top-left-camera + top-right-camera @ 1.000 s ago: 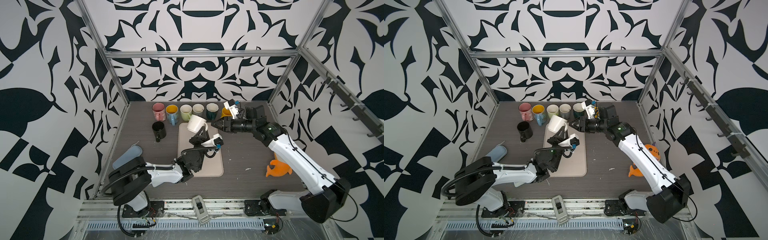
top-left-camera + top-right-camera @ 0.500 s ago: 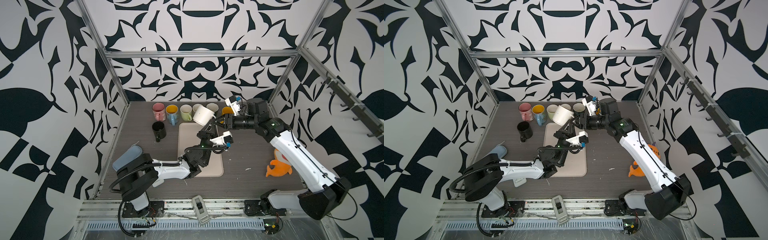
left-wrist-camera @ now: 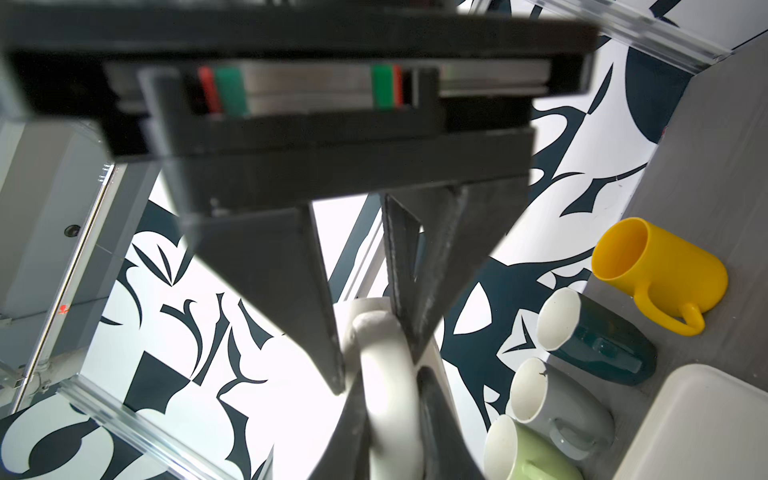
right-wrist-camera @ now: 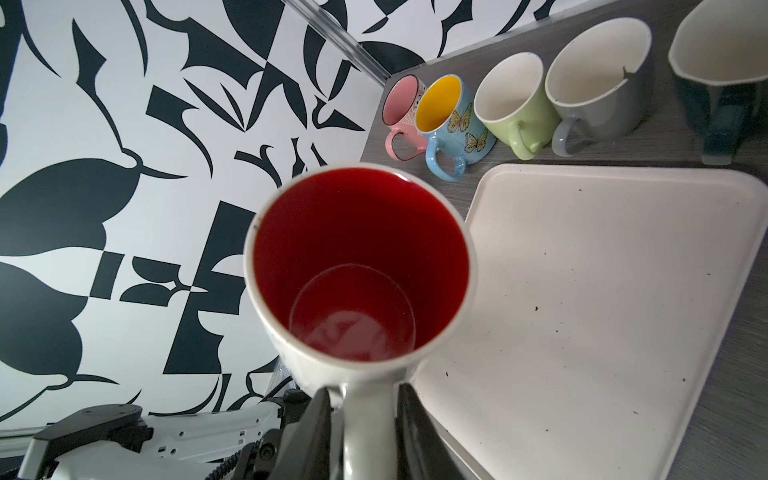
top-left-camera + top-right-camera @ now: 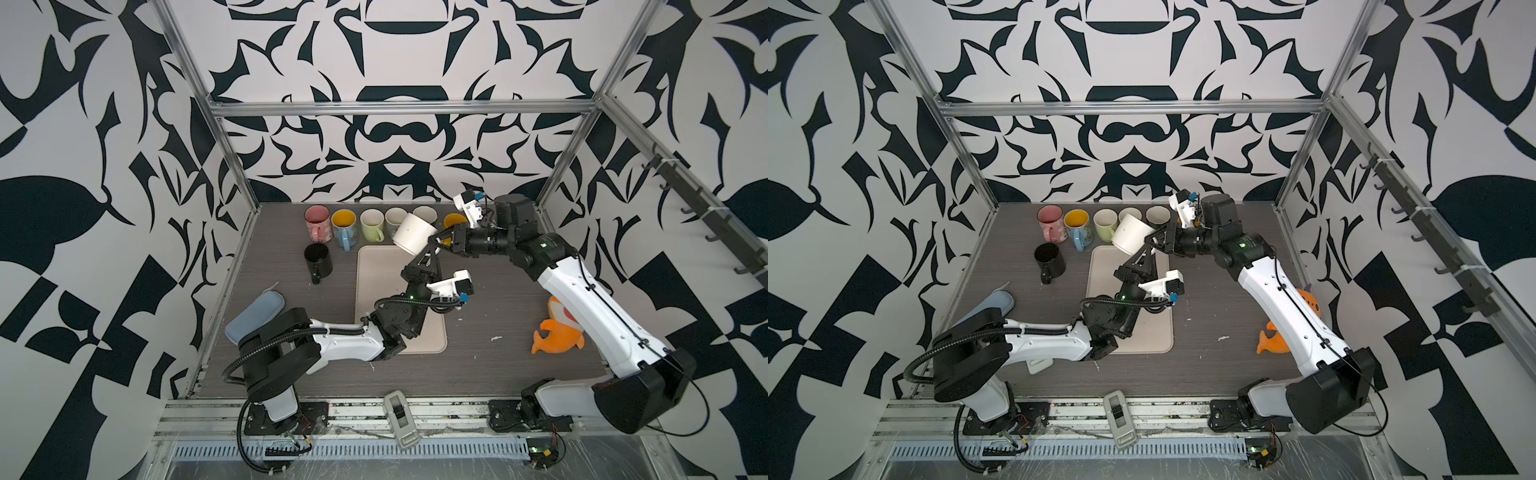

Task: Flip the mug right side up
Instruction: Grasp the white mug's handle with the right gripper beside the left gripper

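A white mug (image 5: 413, 239) (image 5: 1131, 238) with a red inside (image 4: 361, 270) hangs tilted in the air over the far end of the cream tray (image 5: 374, 286). Its mouth faces my right wrist camera and its base points down and left. My left gripper (image 5: 430, 254) (image 3: 390, 432) reaches up from below, shut on the mug's handle (image 3: 386, 374). My right gripper (image 5: 441, 241) (image 4: 365, 399) comes in from the right, and its fingers (image 3: 324, 332) are closing on the same handle from both sides.
Along the back stand pink (image 5: 318, 222), blue-and-yellow (image 5: 345, 226), green (image 5: 371, 224), grey (image 5: 395, 218), dark teal (image 5: 424, 212) and yellow (image 5: 455, 220) mugs. A black mug (image 5: 318, 259) sits left of the tray. An orange plush fish (image 5: 559, 328) lies right, a blue-grey case (image 5: 255, 316) left.
My left gripper carried the mug further up toward the back right. My right gripper pulled back a little and is closing its jaws round the handle.
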You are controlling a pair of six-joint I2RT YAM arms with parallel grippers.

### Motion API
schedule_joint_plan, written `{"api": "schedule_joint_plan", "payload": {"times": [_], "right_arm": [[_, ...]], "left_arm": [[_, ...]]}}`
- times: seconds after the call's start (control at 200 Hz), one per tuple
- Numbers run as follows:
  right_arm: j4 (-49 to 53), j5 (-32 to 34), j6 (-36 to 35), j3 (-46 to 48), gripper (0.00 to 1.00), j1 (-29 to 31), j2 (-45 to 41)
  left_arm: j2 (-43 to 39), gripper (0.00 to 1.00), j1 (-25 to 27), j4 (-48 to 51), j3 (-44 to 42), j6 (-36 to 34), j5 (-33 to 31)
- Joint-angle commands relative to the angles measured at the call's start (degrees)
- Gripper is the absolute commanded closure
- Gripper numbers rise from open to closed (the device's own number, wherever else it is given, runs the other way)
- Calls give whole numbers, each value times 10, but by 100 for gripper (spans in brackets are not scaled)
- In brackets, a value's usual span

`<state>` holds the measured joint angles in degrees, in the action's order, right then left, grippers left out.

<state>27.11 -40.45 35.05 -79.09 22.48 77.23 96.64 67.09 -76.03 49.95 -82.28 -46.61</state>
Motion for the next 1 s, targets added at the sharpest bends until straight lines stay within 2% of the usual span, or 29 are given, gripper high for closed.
{"api": "schedule_joint_plan", "payload": {"times": [0.0, 0.18, 0.245, 0.325, 0.375, 0.835, 0.995], "right_arm": [[-16, -10, 11, 1, 70, 0, -1], [-17, -14, 21, -2, 68, -1, 11], [-21, -20, 27, -1, 71, -2, 15], [-27, -28, 36, 2, 86, -2, 21], [-29, -32, 41, 3, 100, -2, 24], [-27, -32, 41, 34, 100, -2, 2], [-23, -29, 41, 44, 100, -2, -8]], "left_arm": [[-11, 100, 5, -66, 23, -26, 23], [-11, 100, 8, -65, 21, -38, 31], [-11, 100, 10, -65, 20, -42, 33], [-11, 100, 12, -66, 19, -45, 36], [-10, 100, 13, -66, 18, -47, 40], [-9, 100, 13, -66, 6, -69, 46], [3, 100, 13, -65, 10, -73, 28]]}}
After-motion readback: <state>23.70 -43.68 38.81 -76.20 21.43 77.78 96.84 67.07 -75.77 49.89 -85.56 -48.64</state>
